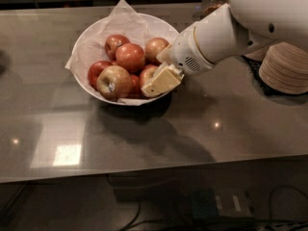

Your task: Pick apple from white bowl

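Reaching in from the right side of the camera view, the white arm (250, 18) slants down and leftward, and its gripper (155, 77) sits low at the right-hand edge of the white bowl (166, 25). A cream-coloured block of the gripper lies across the bowl's near right rim, pressed up against the apple (147, 74). This apple, red-orange with a paler patch, rests inside the bowl on its right side and is partly covered by the gripper. The jaws are parted, not closed on the fruit.

The bowl stands on the grey glossy desk (202, 129), toward its far left part, and is lined with crinkled white paper (122, 16) that rises to a peak over the back rim. At least six more apples share it, among them a yellow-red apple with a small sticker (114, 82) at the front (touching the red one behind it), a dark red apple (97, 71) at the left, a red apple (130, 57) in the middle, another red apple (116, 43) behind that, and a red-orange apple (156, 47) at the back right, just beside the wrist.

Well apart from the bowl, at the right edge, a stack of tan paper plates (286, 69) sits partly hidden by the arm. A bright square reflection (67, 154) shows on the desk near its front left
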